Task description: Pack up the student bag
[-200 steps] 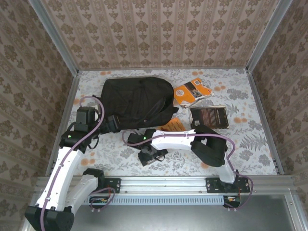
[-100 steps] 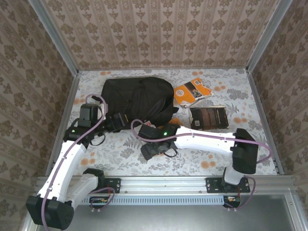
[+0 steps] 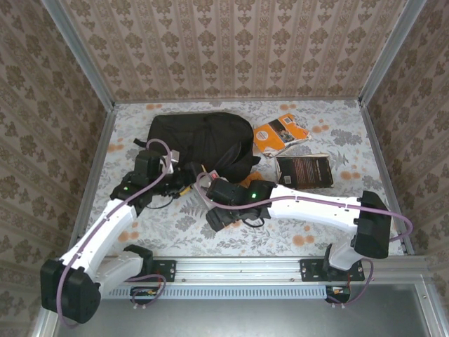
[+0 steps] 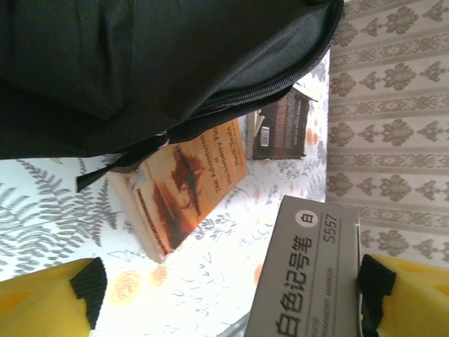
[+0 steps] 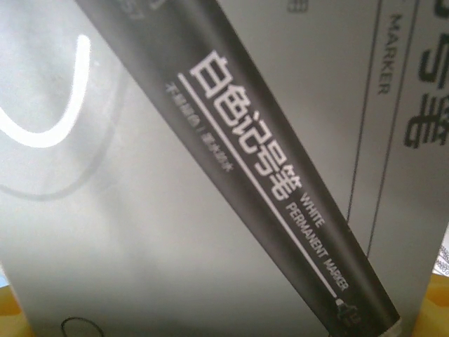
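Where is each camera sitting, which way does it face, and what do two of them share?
Top external: above and behind the bases, looking down on the table, student bag and dark book; left arm and right arm show.
Left wrist: low beside the bag, looking across the table to the wall; left hand, open, frames a marker box.
Right wrist: pressed close to that box's printed face; right hand's yellow fingers at the bottom corners.
Shared: both wrists see the marker box; top and left wrist, the bag and dark book.
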Robot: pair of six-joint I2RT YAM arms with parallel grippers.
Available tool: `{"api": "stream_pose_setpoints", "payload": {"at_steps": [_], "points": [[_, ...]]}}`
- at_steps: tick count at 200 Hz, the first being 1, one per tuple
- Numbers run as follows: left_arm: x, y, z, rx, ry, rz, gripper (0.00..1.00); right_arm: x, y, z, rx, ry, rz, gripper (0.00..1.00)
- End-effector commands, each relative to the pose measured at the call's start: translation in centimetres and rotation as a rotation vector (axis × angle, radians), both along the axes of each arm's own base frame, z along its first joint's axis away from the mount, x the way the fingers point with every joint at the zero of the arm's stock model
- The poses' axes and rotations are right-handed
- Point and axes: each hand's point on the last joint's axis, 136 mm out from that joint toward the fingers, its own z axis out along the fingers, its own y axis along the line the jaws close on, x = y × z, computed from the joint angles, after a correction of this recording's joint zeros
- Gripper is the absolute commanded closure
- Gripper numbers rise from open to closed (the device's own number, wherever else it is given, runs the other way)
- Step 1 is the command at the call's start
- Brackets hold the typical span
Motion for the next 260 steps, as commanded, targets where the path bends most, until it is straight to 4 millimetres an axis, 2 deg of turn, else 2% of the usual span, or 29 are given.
{"api": "stream_pose_setpoints", "payload": {"at_steps": [1, 47, 73, 94, 98, 123, 140, 169, 246, 260], "points": [[-0.1, -1.8, 1.4, -0.104, -0.004, -0.037, 0.14, 0.9, 0.3, 1.9, 0.065, -0.053, 0.002, 0.13], [-0.4, -2.5, 1.5, -0.161, 0.005, -0.034, 0.35, 1.7, 0.4, 2.5, 0.123, -0.059, -0.031, 0.14], [-0.5, -2.6, 1.8, -0.181, 0.000, -0.031, 0.39, 2.1, 0.3, 2.2, 0.135, -0.039, -0.050, 0.14], [-0.3, -2.5, 2.3, -0.183, -0.020, -0.027, 0.27, 2.2, 0.5, 2.3, 0.158, -0.027, -0.058, 0.14], [-1.0, -3.2, 2.4, -0.183, -0.021, -0.057, 0.25, 2.3, 0.5, 2.4, 0.163, -0.028, -0.059, 0.14], [-1.1, -3.6, 2.7, -0.186, -0.037, -0.063, 0.14, 2.4, 0.9, 2.6, 0.198, -0.010, -0.061, 0.14], [-0.9, -4.0, 2.7, -0.197, -0.039, -0.064, 0.13, 2.5, 1.1, 2.6, 0.210, 0.000, -0.058, 0.14], [-0.9, -4.8, 2.7, -0.202, -0.036, -0.082, 0.20, 2.7, 1.1, 2.4, 0.210, 0.004, -0.063, 0.14], [-0.2, -4.7, 3.3, -0.211, -0.068, -0.047, 0.51, 2.9, 0.6, 2.8, 0.233, -0.013, -0.083, 0.14], [-0.2, -4.6, 3.5, -0.213, -0.073, -0.041, 0.52, 2.9, 0.5, 3.0, 0.237, -0.018, -0.087, 0.13]]}}
